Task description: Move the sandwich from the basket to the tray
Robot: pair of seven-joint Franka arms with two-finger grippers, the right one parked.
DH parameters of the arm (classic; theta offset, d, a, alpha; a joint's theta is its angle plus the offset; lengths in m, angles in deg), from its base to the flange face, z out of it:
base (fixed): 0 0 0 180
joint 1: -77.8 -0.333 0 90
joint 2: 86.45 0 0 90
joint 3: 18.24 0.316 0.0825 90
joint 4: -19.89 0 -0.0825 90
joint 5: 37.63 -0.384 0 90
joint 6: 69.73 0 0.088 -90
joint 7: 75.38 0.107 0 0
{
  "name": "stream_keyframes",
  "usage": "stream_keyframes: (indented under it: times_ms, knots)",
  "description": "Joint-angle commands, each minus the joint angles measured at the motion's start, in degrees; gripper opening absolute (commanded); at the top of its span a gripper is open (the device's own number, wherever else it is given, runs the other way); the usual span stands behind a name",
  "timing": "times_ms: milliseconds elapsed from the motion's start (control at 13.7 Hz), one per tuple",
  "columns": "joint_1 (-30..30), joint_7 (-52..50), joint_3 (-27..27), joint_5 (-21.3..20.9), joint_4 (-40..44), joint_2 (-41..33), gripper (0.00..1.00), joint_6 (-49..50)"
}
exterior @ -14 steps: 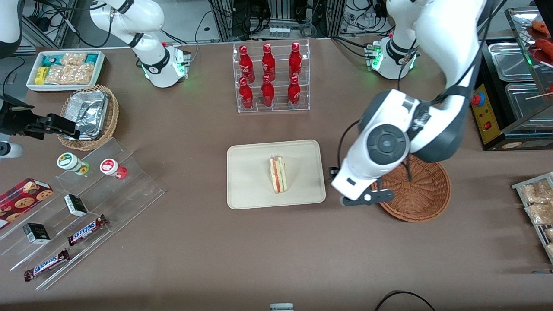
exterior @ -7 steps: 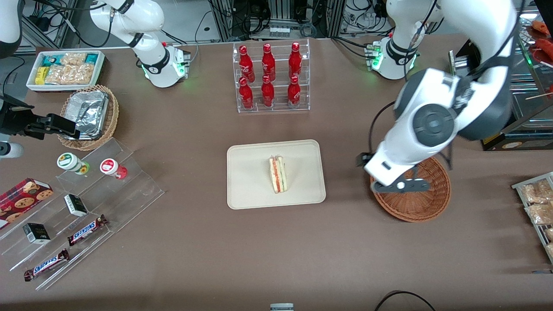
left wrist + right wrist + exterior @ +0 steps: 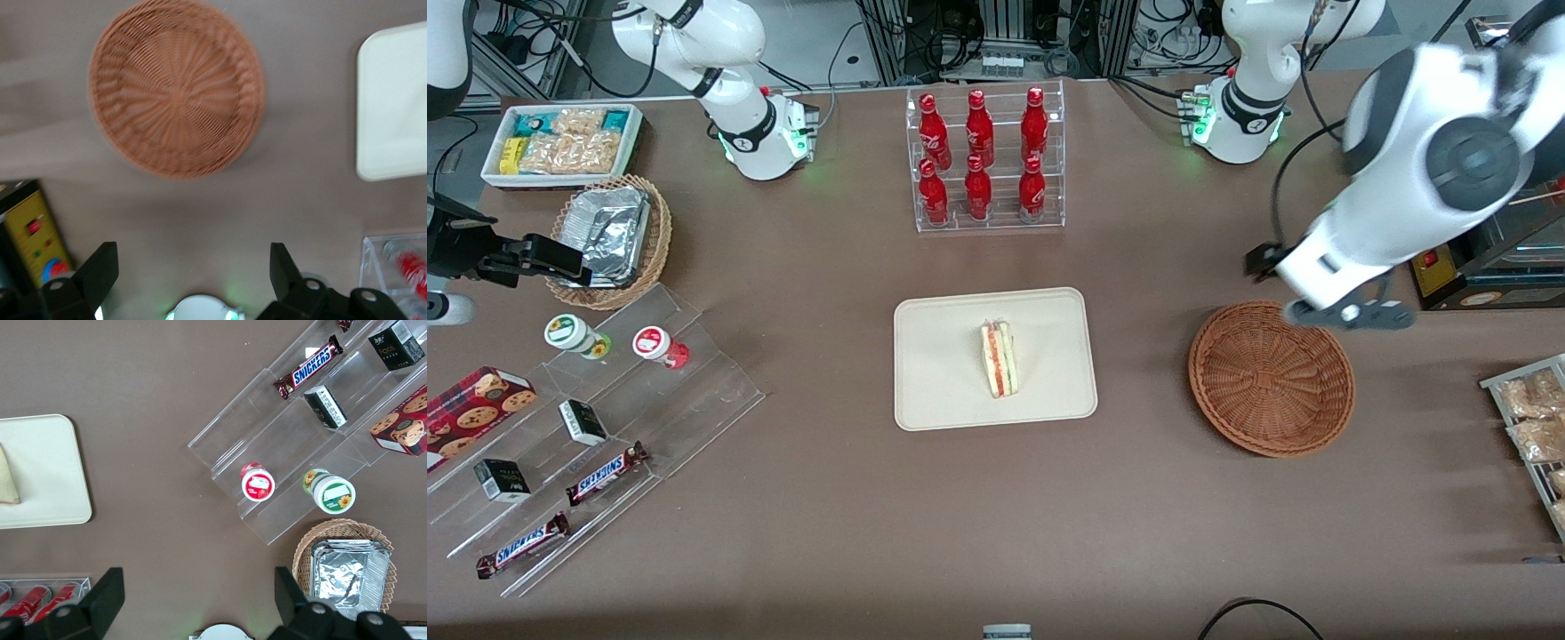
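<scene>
Sandwich (image 3: pixel 1000 359) lies on its side on the tray (image 3: pixel 943 391); the basket (image 3: pixel 1270 378) holds nothing. Left end effector (image 3: pixel 1352 313) hangs above the basket's rim, fingers (image 3: pixel 100 272) spread apart, gripping nothing.

Tool (image 3: pixel 1352 313): above the counter (image 3: pixel 996 498), fingers spread, just past the basket (image 3: pixel 1272 378) rim. Tray (image 3: pixel 943 373) toward the parked arm's end, sandwich (image 3: pixel 1000 358) on it.
</scene>
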Motion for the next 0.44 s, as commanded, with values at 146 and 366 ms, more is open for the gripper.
stream_keyframes:
  times_ms: [146,366]
  knots:
    - [-2.78,4.77,3.16,1.07,3.48,-3.60,1.00,8.61]
    - [-2.87,4.77,5.18,1.07,5.96,-3.69,1.00,10.03]
